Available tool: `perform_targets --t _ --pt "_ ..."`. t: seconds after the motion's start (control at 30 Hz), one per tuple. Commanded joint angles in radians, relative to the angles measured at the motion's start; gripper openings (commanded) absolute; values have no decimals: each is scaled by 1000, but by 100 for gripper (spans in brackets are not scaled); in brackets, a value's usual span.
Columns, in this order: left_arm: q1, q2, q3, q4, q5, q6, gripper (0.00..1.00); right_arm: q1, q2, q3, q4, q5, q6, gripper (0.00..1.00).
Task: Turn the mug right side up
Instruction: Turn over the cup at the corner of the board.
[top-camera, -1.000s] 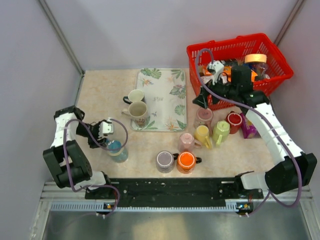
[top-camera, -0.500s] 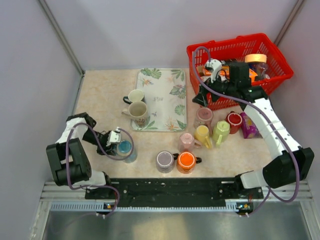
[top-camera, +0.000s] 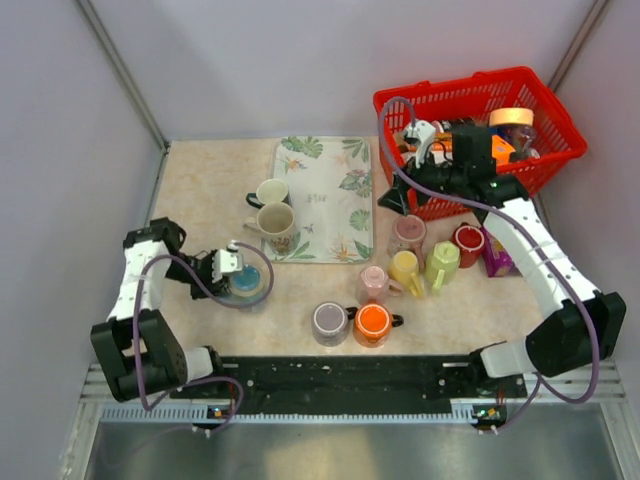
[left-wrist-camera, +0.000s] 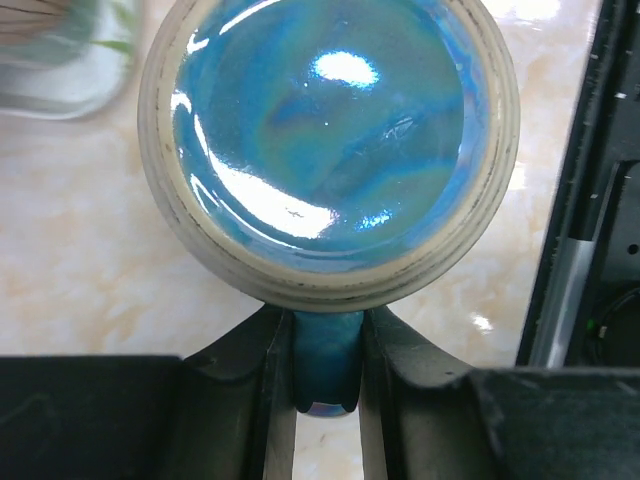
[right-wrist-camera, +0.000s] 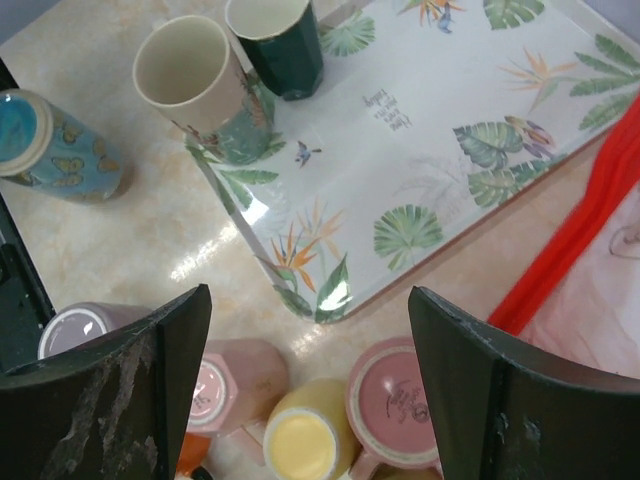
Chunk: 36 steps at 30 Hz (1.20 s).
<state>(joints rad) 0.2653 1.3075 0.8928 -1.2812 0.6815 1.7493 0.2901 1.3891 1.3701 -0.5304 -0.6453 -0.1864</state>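
The blue mug (top-camera: 245, 283) with a butterfly pattern stands on the table to the left of the mug cluster. Its glossy blue end, ringed in cream, faces straight up (left-wrist-camera: 325, 140). The right wrist view catches the same blue mug (right-wrist-camera: 50, 145) at its far left. My left gripper (top-camera: 222, 268) reaches in from the mug's left side. Both fingers (left-wrist-camera: 325, 330) press against the blue handle (left-wrist-camera: 325, 360) between them. My right gripper (right-wrist-camera: 308, 300) hangs open with nothing in it, over the tray's near corner and the pink and yellow mugs, seen from above as the right gripper (top-camera: 397, 198).
A leaf-print tray (top-camera: 335, 170) holds a cream mug (top-camera: 275, 220) and a dark green mug (top-camera: 270, 192). Several upturned mugs cluster at centre right, among them pink (top-camera: 407, 232), yellow (top-camera: 405, 268), lilac (top-camera: 329, 321) and orange (top-camera: 372, 321). A red basket (top-camera: 540, 110) stands back right.
My left gripper has swung in and closed its fingers on the blue mug's handle. The mug still stands on end, slightly further back. The right arm barely moved.
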Motion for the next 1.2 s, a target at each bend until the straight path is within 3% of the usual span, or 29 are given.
perform_targets --t 0.0,0.23,0.37,0.53,0.67,0.93,1.07,1.17 --pt "-1 -114 168 -286 148 -100 0 76 -58 -16 89 2 -83 79" --pt "-1 -105 429 -276 447 -555 0 309 -192 -166 349 188 -338 80" --pt "-3 -22 537 -167 610 -999 0 415 -254 -314 635 260 -505 82" --pt "-34 82 600 -116 688 -1255 0 514 -234 -419 881 259 -711 83" --pt "-80 130 620 -106 734 -1352 0 546 -199 -447 955 182 -814 82" --pt "-156 200 620 -164 888 -1389 0 587 -113 -428 966 79 -887 80" --pt "-172 208 571 -116 947 -1471 0 623 -61 -447 1074 159 -897 77" --pt "-189 207 538 -77 975 -1531 0 639 -26 -460 1202 237 -886 68"
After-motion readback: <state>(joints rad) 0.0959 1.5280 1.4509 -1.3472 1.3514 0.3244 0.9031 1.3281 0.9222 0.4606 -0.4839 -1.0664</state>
